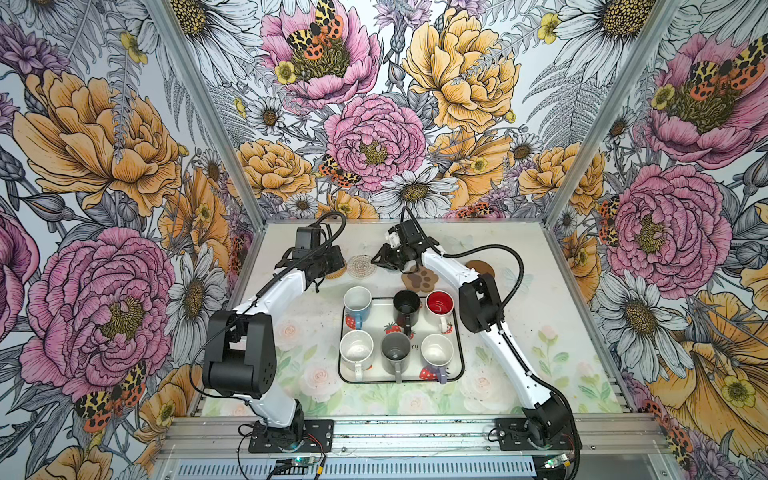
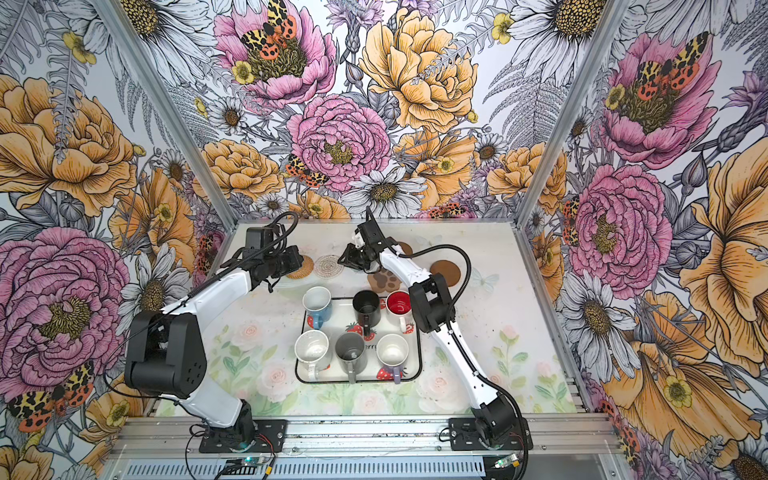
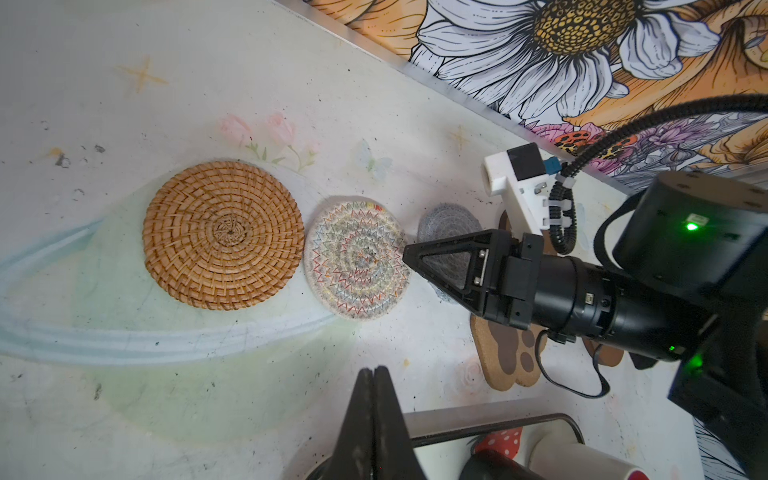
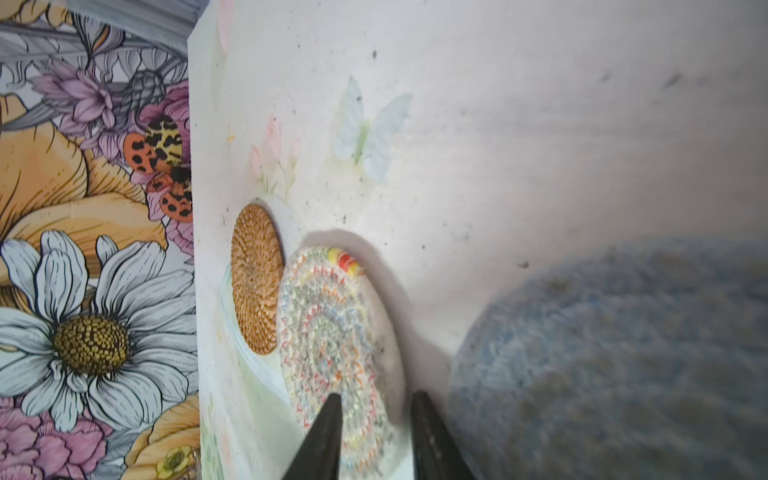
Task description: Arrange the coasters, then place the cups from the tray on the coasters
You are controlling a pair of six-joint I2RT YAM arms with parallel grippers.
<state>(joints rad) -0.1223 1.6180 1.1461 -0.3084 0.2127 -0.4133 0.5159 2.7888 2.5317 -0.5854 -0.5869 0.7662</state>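
Since the row along the back wall is only half laid, your next coaster move turns on the paw coaster (image 1: pixel 420 279). It lies just on the tray side of the right gripper (image 4: pixel 376 397), partly under that arm's wrist, so I'd call the right arm clearly nearer. Its paw print shows clearly from above.

Right gripper: jaws a narrow gap apart, nothing between them, tips low and pointing at the whitish woven coaster (image 3: pixel 355 257). The grey-blue coaster (image 3: pixel 446 220) lies flat under its fingers, just beside the whitish one. The tan rattan coaster (image 3: pixel 222 235) touches the whitish one on the far side.

Left gripper (image 3: pixel 374 370): pinched closed, empty, hanging near the tray (image 1: pixel 376 316), well off the paw.

One brown disc (image 1: pixel 480 268) sits beyond the right arm. All six cups (image 1: pixel 395 353) stand on the tray, none placed.
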